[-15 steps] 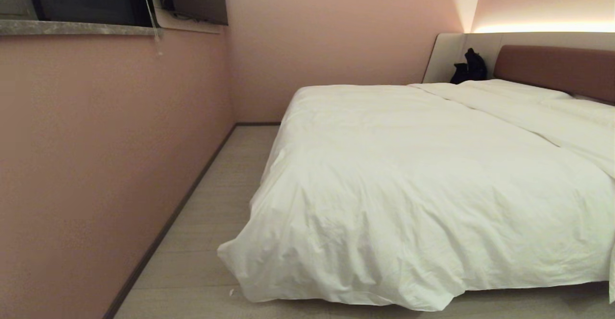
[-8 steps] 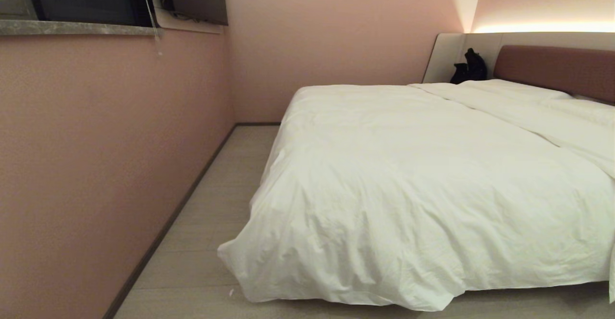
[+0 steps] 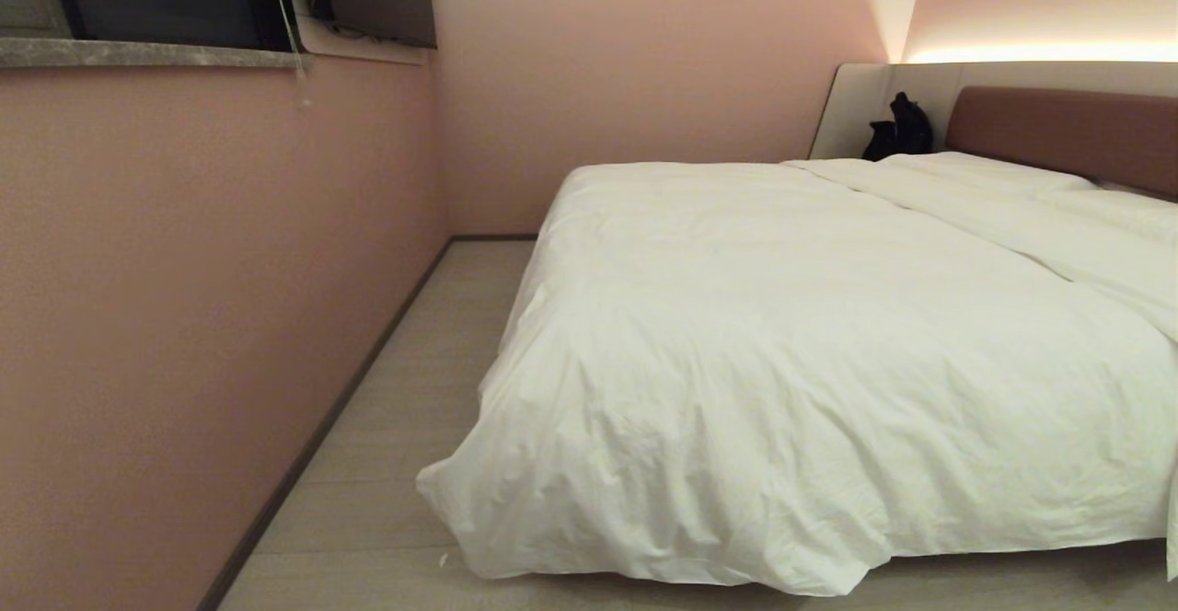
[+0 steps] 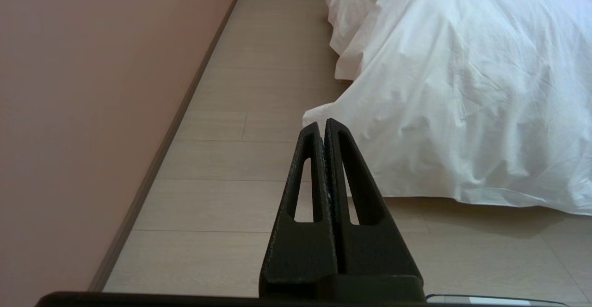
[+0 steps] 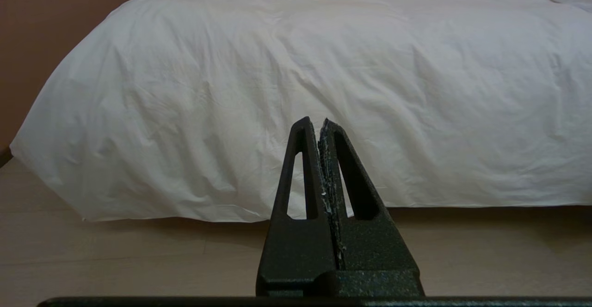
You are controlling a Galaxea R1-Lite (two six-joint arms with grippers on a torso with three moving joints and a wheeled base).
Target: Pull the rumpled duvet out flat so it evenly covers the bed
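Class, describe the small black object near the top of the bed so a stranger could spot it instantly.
Start at the bed with its reddish-brown headboard. Look where that headboard ends, on the side toward the pink wall, against the pale panel. The black object sits there just beyond the bed's far edge, the only dark thing beside white bedding.

The bed (image 3: pixel 1068 128), with its reddish-brown headboard at the far end, carries a white duvet (image 3: pixel 810 353) spread over most of its top, hanging down over the foot edge and the left side edge and bulging out in a loose fold at the near left corner. At the headboard end, flat white pillows (image 3: pixel 994 172) lie just beyond the duvet's upper edge. The pale wood-look floor (image 3: pixel 386 464) carries the bed, and the duvet's hanging corner reaches down close to it.
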